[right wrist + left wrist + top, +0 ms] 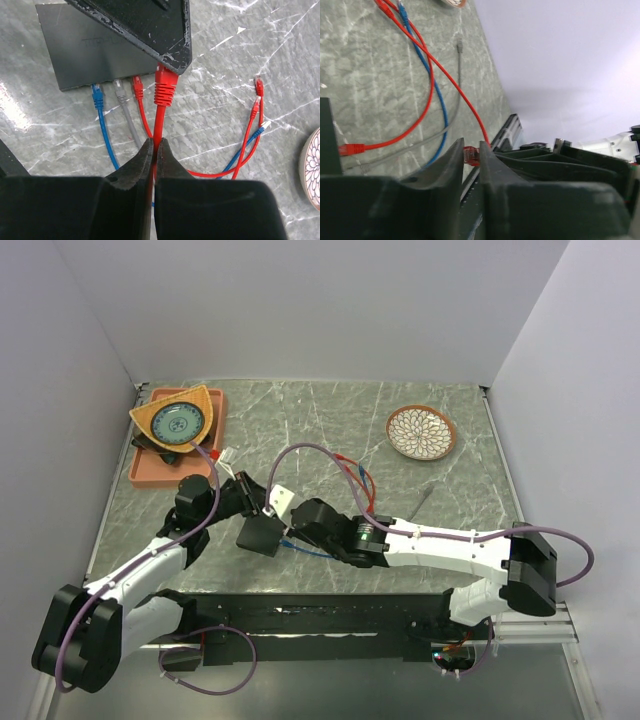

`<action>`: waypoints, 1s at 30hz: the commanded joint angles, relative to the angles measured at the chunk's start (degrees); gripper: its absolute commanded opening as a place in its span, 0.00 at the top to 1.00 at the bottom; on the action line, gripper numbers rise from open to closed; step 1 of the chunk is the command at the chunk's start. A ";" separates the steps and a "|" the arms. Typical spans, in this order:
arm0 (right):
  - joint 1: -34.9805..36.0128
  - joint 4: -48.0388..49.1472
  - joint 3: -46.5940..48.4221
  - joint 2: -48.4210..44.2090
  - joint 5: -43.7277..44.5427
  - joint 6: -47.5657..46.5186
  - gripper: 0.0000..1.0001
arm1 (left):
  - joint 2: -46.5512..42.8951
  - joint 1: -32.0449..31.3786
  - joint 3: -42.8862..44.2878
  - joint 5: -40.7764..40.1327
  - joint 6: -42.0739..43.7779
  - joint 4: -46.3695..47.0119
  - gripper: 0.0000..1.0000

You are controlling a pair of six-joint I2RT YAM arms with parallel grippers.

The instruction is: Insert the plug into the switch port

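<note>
The switch is a flat black box (85, 47), also seen from above (260, 536). Blue (97, 96), grey (119, 92) and red (137, 87) plugs sit in ports along its right edge in the top view. My right gripper (156, 145) is shut on a red cable just behind its booted plug (165, 86). My left gripper (471, 150) is shut on that plug's clear red tip (470, 155). In the right wrist view my left gripper (150, 30) hides the tip and the box's right end. The two grippers (262, 502) (295, 523) meet beside the box.
An orange tray (150, 468) holding a patterned bowl (180, 420) stands at the back left. A flowered plate (421, 432) lies at the back right. Loose red and blue cable ends (258, 90) and a grey cable (425, 502) trail to the right of the box.
</note>
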 commanded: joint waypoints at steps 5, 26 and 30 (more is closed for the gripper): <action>0.93 3.54 0.97 0.20 3.04 -1.85 1.00 | -0.42 -0.42 0.92 -2.05 0.51 1.30 0.99; -9.34 10.30 -4.83 -11.30 -20.76 8.43 0.22 | -10.44 -1.66 -5.40 -15.06 -7.14 1.13 0.99; -14.17 15.13 -8.34 -14.21 -31.13 12.29 0.09 | -10.88 -1.74 -4.97 -15.41 -6.70 -0.45 0.99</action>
